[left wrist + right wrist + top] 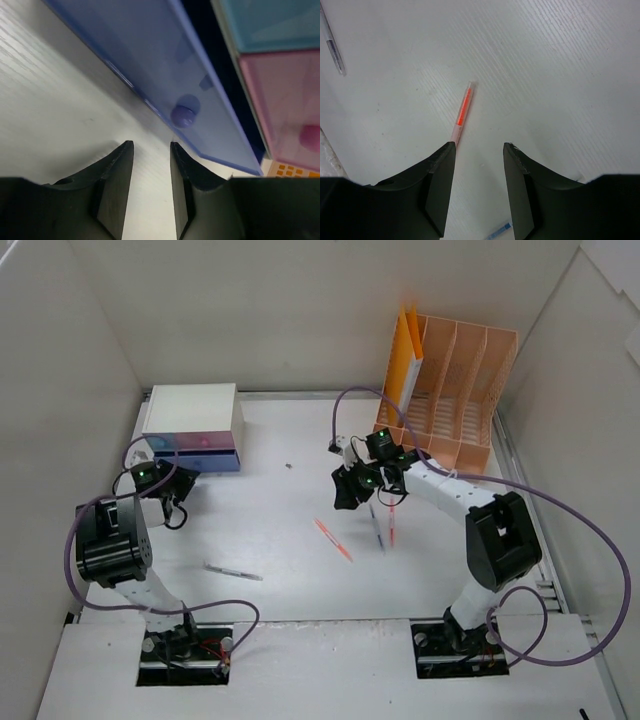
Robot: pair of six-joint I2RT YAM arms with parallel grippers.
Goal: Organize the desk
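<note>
Pens lie loose on the tabletop, which spreads out under both pairs of fingers, so gathering them looks like your job here. Your right fingers are spread with nothing between them, hanging low over bare surface. The orange pen lies just ahead of the left-hand finger, and its near end slips out of sight behind that tip. It sits off the gap rather than in it, so I judge you would need to shift that way before closing. A clear pen lies well off, ahead and to the left.

Your left fingers are only slightly parted and hold nothing. The blue drawer runs across just ahead of them, and its knob is ahead and a touch right of the gap. A dark slot shows behind the drawer front, so it stands pulled out, probably to take the pens.
</note>
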